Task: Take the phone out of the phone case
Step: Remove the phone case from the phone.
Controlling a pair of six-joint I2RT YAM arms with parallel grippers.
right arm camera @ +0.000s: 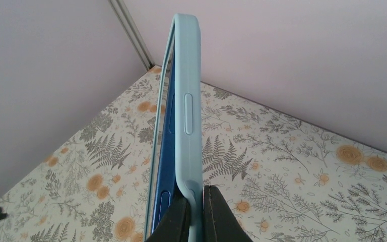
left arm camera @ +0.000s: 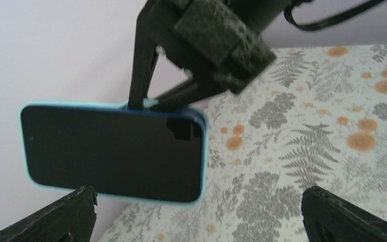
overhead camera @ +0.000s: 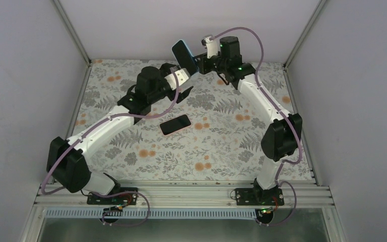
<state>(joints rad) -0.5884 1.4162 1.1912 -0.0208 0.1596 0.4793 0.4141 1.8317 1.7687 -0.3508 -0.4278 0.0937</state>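
Note:
My right gripper [overhead camera: 200,63] is shut on the rim of a light blue phone case [overhead camera: 184,54] and holds it in the air near the back wall. In the right wrist view the fingers [right arm camera: 181,217] pinch the case wall [right arm camera: 187,101], and the blue phone [right arm camera: 169,151] sits beside it with its edge showing apart from the case. In the left wrist view the dark screen [left arm camera: 113,151] faces me inside the case rim [left arm camera: 204,146]. My left gripper [overhead camera: 187,83] is open and empty, just below and in front of the case, not touching it.
A black phone-like slab [overhead camera: 175,124] lies flat on the flowered table cover [overhead camera: 221,146] at mid-table. Grey walls close in the back and both sides. A metal rail [overhead camera: 181,194] runs along the near edge.

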